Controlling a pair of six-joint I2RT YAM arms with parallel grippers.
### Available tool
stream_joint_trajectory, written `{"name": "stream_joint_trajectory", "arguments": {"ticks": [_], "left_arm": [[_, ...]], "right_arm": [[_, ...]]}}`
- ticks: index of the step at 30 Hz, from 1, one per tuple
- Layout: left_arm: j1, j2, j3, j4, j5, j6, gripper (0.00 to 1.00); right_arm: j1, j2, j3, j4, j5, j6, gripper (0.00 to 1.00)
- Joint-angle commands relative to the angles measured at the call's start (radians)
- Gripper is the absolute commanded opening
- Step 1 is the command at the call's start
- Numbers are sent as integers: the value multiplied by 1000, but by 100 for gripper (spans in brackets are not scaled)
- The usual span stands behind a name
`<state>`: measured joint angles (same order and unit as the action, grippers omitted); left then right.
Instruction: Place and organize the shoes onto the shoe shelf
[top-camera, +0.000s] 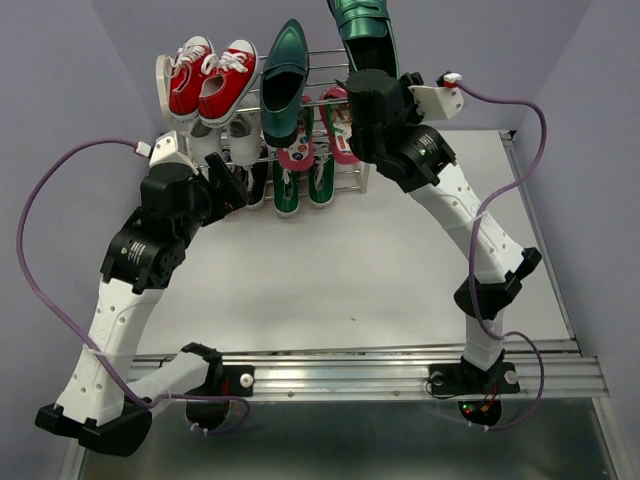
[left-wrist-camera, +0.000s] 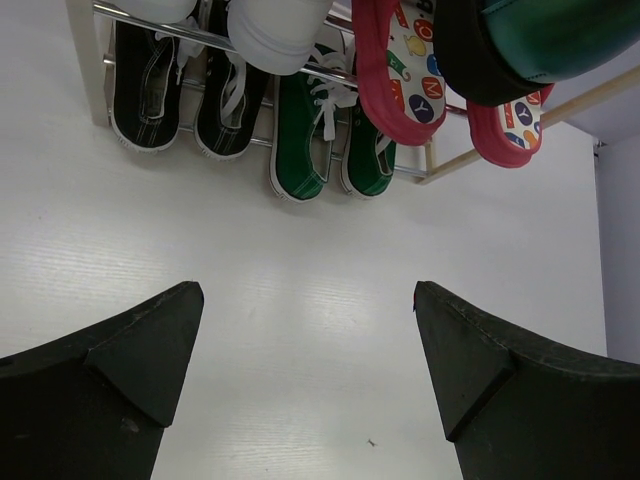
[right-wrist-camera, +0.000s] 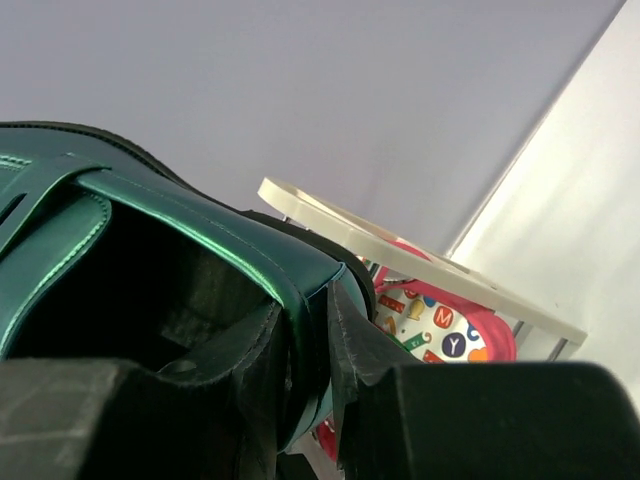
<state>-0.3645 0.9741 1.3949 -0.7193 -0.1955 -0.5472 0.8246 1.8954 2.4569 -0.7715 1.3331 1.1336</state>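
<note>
The shoe shelf (top-camera: 163, 76) stands at the back of the table. One glossy dark green loafer (top-camera: 283, 80) lies on its top tier. My right gripper (top-camera: 372, 72) is shut on the heel wall of the other loafer (top-camera: 362, 22) (right-wrist-camera: 150, 215), holding it above the shelf's right end; one finger is inside the shoe and one outside (right-wrist-camera: 365, 345). Pink-red flip-flops (top-camera: 335, 130) (left-wrist-camera: 400, 70) sit on the middle tier, and green canvas sneakers (top-camera: 300, 185) (left-wrist-camera: 330, 150) on the bottom tier. My left gripper (left-wrist-camera: 308, 295) hangs open over bare table in front of the shelf.
Red sneakers (top-camera: 210, 80) fill the top tier's left half. White sneakers (left-wrist-camera: 275, 30) sit on the middle tier and black sneakers (left-wrist-camera: 185, 95) on the bottom tier, both on the left. The shelf's cream side frame (right-wrist-camera: 400, 255) is just beyond the held loafer.
</note>
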Motion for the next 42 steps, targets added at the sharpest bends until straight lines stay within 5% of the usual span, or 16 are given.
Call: {"name": "stream_joint_trajectory", "arguments": {"ticks": [1, 30, 35, 38, 42], "left_arm": [[-2, 1, 27, 14, -15, 24, 99], [-2, 52, -11, 43, 22, -11, 99], [-2, 69, 3, 47, 34, -10, 99], [-2, 77, 10, 41, 39, -11, 99], [-1, 71, 3, 41, 42, -19, 99]], "right_arm": [[1, 30, 85, 196, 104, -1, 25], [-78, 91, 77, 212, 97, -38, 31], [-78, 94, 62, 245, -36, -58, 45], [-78, 128, 102, 253, -113, -78, 67], [-78, 127, 85, 285, -216, -94, 84]]}}
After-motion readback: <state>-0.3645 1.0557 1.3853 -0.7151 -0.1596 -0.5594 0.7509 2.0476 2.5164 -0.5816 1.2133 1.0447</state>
